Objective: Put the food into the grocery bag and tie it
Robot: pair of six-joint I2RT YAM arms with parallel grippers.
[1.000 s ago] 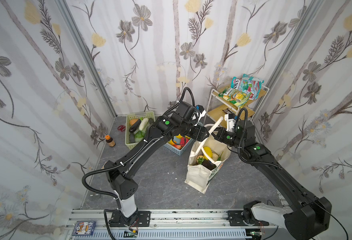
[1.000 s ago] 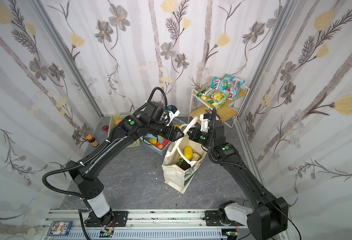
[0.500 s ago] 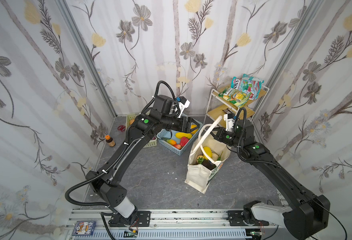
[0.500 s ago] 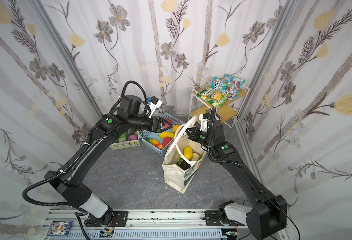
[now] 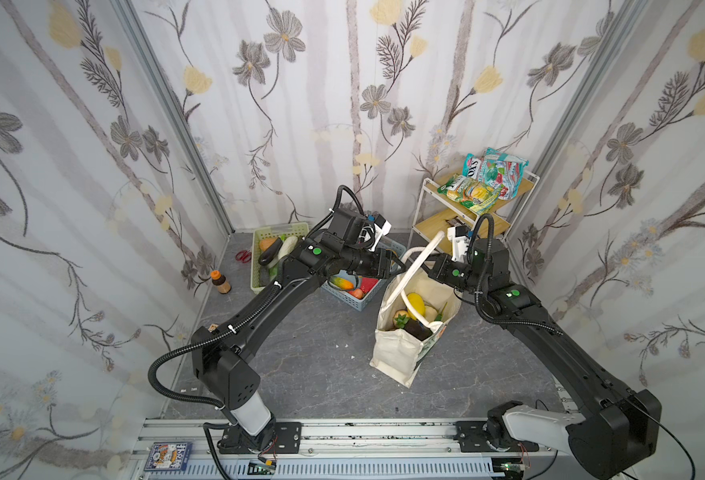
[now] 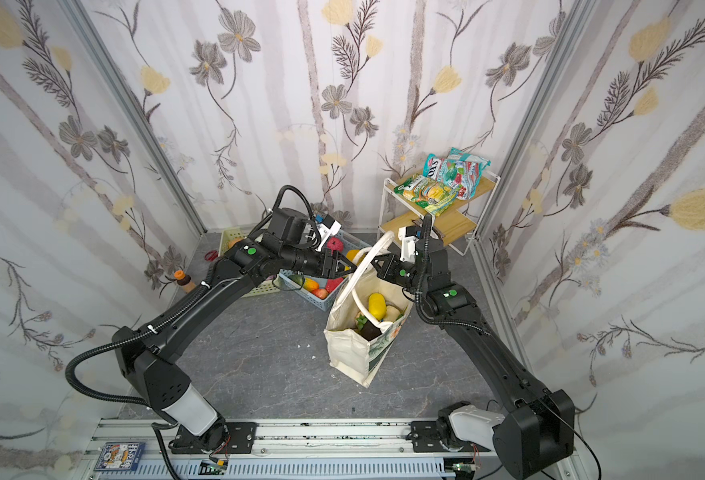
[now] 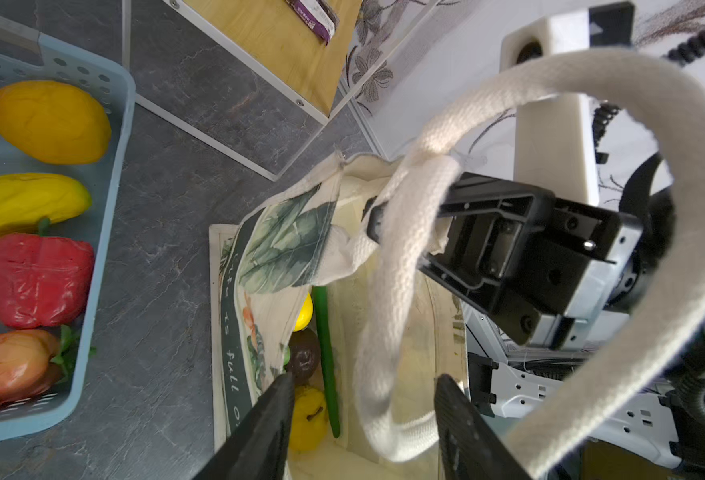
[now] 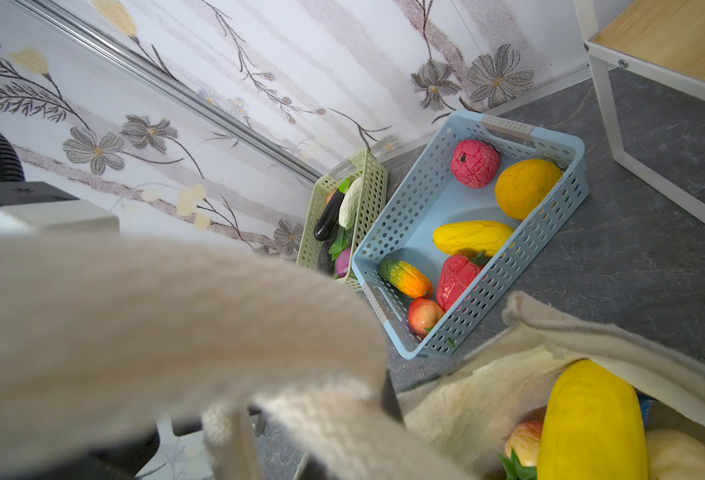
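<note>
cream handle (image 7: 402,232) of the bag (image 5: 396,357) is clamped by the closed right gripper (image 7: 379,218), while the left gripper (image 7: 363,384) stands open astride a handle loop (image 7: 377,415).

Count: two slotted plastic baskets, one pale green (image 5: 279,227) and one light blue (image 8: 404,216), the blue holding six toy fruits (image 8: 472,237); one cream canvas tote bag (image 5: 392,357); one orange-capped brown bottle (image 5: 220,283).

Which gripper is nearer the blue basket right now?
Left. The left gripper hangs open just beside the blue basket, at the basket-side rim of the tote. The right gripper sits farther off across the tote's mouth, shut on the tote handle.
</note>
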